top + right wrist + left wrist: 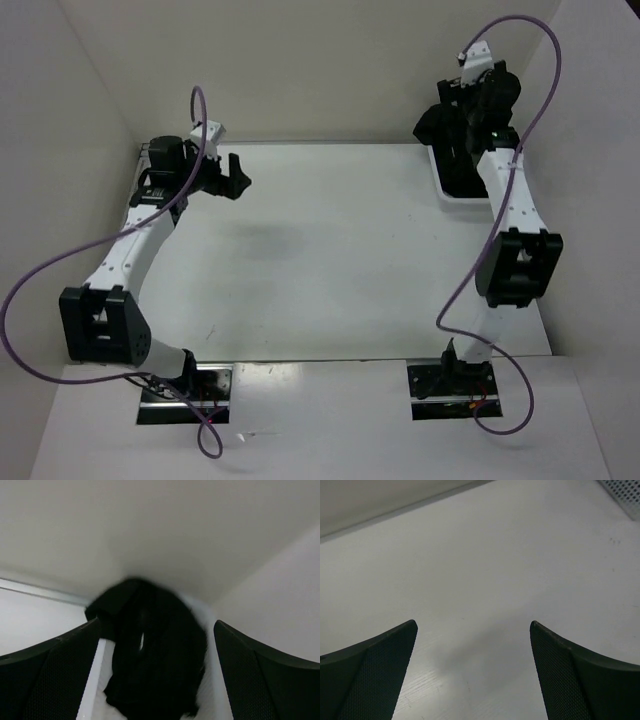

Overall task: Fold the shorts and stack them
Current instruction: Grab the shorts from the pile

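Observation:
The black shorts [155,655] lie bunched in a heap inside the white mesh basket [91,685] at the table's far right. In the top view the shorts [432,124] spill over the rim of the basket [441,186]. My right gripper [156,625] is open well above the heap, and nothing is held. In the top view the right gripper [468,135] hangs over the basket. My left gripper [230,176] is open and empty above the bare table at the far left; it also shows in the left wrist view [473,627].
The white table [320,260] is walled at the back and on both sides. The basket's mesh corner [626,494] shows at the top right of the left wrist view. The right arm's purple cable [470,270] loops beside the arm.

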`<act>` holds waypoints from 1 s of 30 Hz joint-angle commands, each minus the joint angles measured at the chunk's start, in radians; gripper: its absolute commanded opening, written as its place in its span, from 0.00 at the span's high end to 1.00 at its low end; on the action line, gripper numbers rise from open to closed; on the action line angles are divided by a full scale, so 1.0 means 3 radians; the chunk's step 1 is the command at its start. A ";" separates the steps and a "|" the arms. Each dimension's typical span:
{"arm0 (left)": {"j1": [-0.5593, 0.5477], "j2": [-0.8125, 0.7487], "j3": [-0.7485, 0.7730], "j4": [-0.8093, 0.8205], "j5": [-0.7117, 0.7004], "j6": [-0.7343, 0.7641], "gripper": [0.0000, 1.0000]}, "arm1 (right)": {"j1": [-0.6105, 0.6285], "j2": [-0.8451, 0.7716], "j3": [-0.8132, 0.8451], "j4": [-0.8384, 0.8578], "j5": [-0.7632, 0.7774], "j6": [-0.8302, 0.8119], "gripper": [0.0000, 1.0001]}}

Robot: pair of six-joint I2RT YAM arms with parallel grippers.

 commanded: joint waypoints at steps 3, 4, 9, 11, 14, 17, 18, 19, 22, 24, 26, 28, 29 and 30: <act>-0.0038 0.0573 0.0263 -0.0530 0.0028 0.0013 0.00 | -0.0357 0.0974 0.0390 -0.0718 0.0799 0.1421 0.02; -0.0069 0.0605 0.0263 -0.0530 0.0029 0.0013 0.00 | -0.0398 0.1097 0.0421 -0.0687 0.0911 0.1421 0.01; -0.0141 0.0835 0.0263 -0.0499 -0.0022 0.0013 0.00 | -0.0491 0.1645 0.0529 -0.0584 0.1153 0.1401 0.01; -0.0171 0.0891 0.0263 -0.0499 -0.0022 0.0013 0.00 | -0.0491 0.1767 0.0529 -0.0554 0.1123 0.1401 0.01; -0.0258 0.0952 0.0263 -0.0468 -0.0099 0.0013 0.00 | -0.0491 0.1910 0.0529 -0.0615 0.0994 0.1401 0.01; -0.0289 0.0953 0.0263 -0.0438 -0.0180 0.0013 0.00 | -0.0521 0.2059 0.0615 -0.0645 0.0893 0.1467 0.04; -0.0319 0.0983 0.0263 -0.0438 -0.0181 0.0013 0.00 | -0.0521 0.2090 0.0651 -0.0691 0.0856 0.1467 0.10; -0.0319 0.0983 0.0263 -0.0438 -0.0216 0.0013 0.00 | -0.0521 0.2090 0.0692 -0.0692 0.0856 0.1467 0.17; -0.0319 0.0983 0.0263 -0.0438 -0.0216 0.0013 0.00 | -0.0521 0.2121 0.0652 -0.0692 0.0774 0.1498 0.49; -0.0319 0.0948 0.0263 -0.0438 -0.0247 0.0013 0.00 | -0.0521 0.2085 0.0611 -0.0722 0.0774 0.1498 0.70; -0.0319 0.0912 0.0263 -0.0438 -0.0247 0.0013 0.00 | -0.0521 0.2050 0.0575 -0.0722 0.0774 0.1498 0.84; -0.0319 0.0836 0.0213 -0.0407 -0.0247 0.0013 0.00 | -0.0521 0.2003 0.0544 -0.0722 0.0774 0.1498 0.98; -0.0319 0.0835 0.0166 -0.0407 -0.0247 0.0013 0.00 | -0.0521 0.1953 0.0508 -0.0722 0.0774 0.1498 1.00; -0.0319 0.0754 0.0136 -0.0407 -0.0247 0.0013 0.00 | -0.0521 0.1901 0.0468 -0.0722 0.0774 0.1498 1.00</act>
